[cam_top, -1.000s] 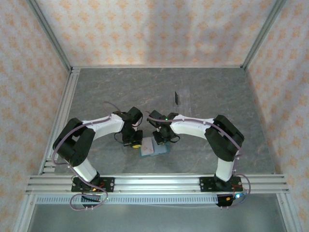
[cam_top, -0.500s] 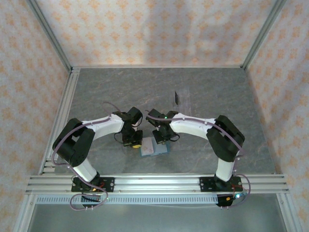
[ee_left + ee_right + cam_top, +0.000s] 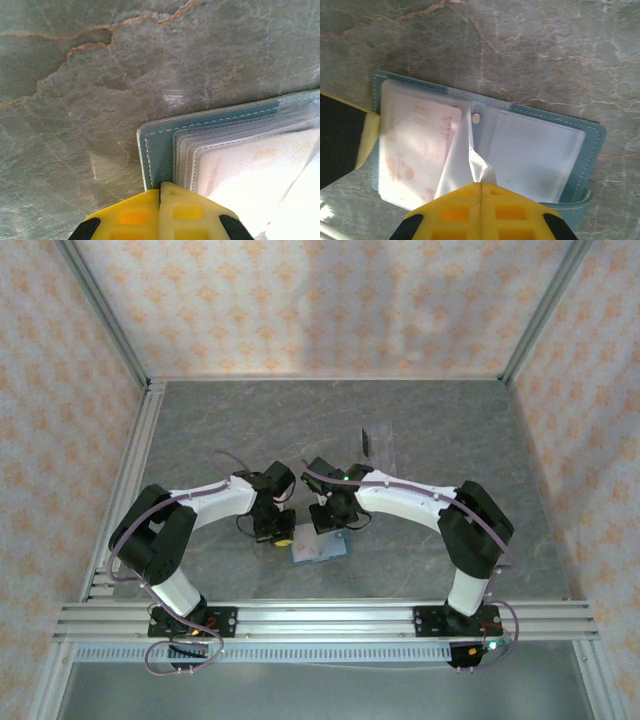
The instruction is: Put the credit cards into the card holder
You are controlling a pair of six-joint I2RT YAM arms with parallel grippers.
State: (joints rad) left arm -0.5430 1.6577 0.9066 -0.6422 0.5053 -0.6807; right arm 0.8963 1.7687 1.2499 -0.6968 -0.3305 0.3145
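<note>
Right jaws farther back, clear stand [image 3: 378,448] beyond

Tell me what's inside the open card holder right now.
A pale card with reddish markings sits in the left pocket; the right pocket looks empty. The right gripper pinches a clear sleeve, hiding what's beneath it.

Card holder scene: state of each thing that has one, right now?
left gripper: jaws shut, tips on the card holder's edge.
right gripper: jaws shut on the clear pocket leaf.
card holder: open, flat on the table.
clear pocket leaf: lifted.
pinkish card: sleeved in the pocket on the left gripper's side.
dark card: standing upright, apart from the holder.
</note>
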